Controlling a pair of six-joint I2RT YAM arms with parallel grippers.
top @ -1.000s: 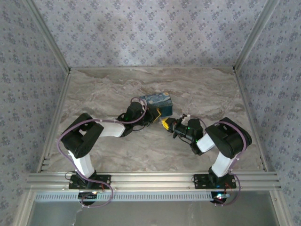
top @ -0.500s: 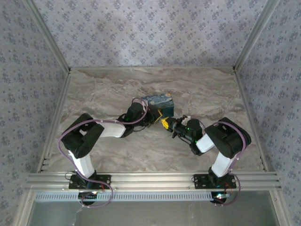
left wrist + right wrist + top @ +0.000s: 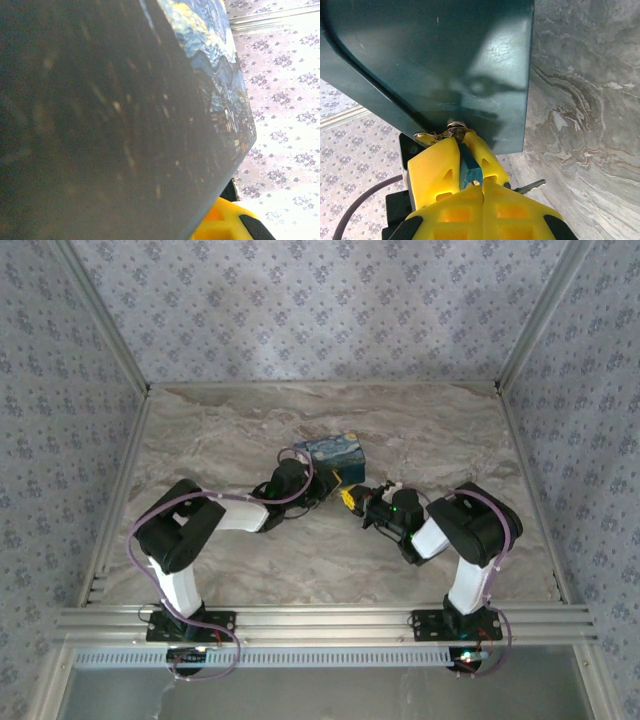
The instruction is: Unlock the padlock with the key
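Note:
A small blue padlock hangs from a brass hasp on the front of a dark box with a painted starry lid. In the right wrist view, the left gripper is shut on the padlock with its yellow fingers on either side of the body. My right gripper is shut just below the padlock, with the brass end of a key at its tips against the lock's underside. A second, silver key sticks out to the right. From above, both grippers meet at the box's front.
The box's dark side and painted lid press close to the left wrist camera, with a yellow finger at the bottom. Marble tabletop lies open around the box. Patterned walls enclose three sides.
The right arm has shifted slightly left and towards the box, bringing its gripper closer under the padlock. The left arm and box have moved slightly too.

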